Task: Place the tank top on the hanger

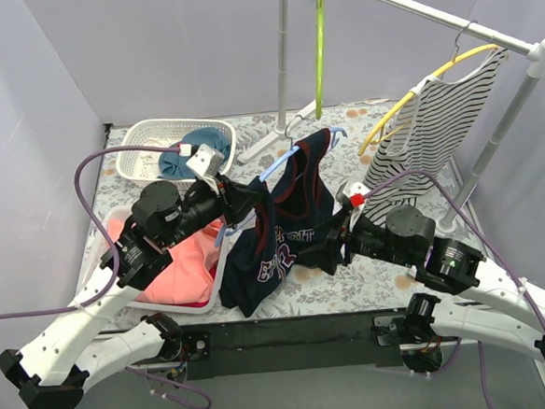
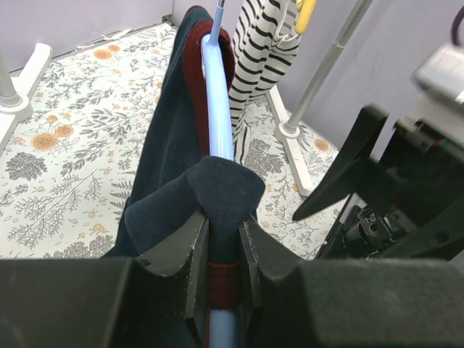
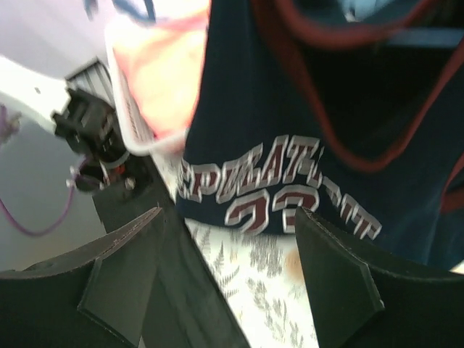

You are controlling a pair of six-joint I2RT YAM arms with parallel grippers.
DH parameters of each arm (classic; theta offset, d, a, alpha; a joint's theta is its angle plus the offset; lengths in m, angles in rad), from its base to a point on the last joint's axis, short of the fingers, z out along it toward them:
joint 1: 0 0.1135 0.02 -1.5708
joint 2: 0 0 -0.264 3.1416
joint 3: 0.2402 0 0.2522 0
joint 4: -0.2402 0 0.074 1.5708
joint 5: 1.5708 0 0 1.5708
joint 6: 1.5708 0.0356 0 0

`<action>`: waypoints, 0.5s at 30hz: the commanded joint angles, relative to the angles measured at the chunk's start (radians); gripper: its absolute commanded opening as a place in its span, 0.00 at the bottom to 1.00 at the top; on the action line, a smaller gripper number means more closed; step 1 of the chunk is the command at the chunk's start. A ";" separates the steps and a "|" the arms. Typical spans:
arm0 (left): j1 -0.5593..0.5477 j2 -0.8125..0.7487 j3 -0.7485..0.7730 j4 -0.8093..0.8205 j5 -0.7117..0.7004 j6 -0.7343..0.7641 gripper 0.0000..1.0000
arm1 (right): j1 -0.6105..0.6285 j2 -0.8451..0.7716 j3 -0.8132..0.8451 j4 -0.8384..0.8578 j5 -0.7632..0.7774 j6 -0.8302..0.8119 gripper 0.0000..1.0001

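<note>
The navy tank top [image 1: 283, 224] with dark red trim hangs above the table, draped on the light-blue hanger [image 1: 276, 164]. My left gripper [image 1: 232, 204] is shut on the hanger's arm together with a fold of the tank top. In the left wrist view the hanger [image 2: 218, 109] runs away from the jaws with the tank top [image 2: 174, 138] over it. My right gripper [image 1: 335, 244] is open and empty at the tank top's right edge. In the right wrist view the lettered tank top [image 3: 290, 174] hangs just beyond the open right gripper [image 3: 228, 243].
A white basket [image 1: 146, 138] with a teal garment stands at the back left. A coral-pink garment [image 1: 181, 264] lies in a white tray at the left. The clothes rack [image 1: 427, 11] holds a lime-green hanger [image 1: 318, 42] and a striped top [image 1: 436, 132] on a yellow hanger.
</note>
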 commanded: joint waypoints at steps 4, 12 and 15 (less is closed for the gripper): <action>0.003 0.027 0.083 0.128 0.032 -0.008 0.00 | 0.003 -0.070 -0.126 -0.010 -0.030 0.092 0.80; 0.003 0.004 0.071 0.184 -0.074 -0.037 0.00 | 0.005 -0.084 -0.210 -0.012 -0.025 0.124 0.80; 0.003 -0.025 0.045 0.210 -0.135 -0.048 0.00 | 0.005 -0.089 -0.219 -0.012 -0.023 0.130 0.80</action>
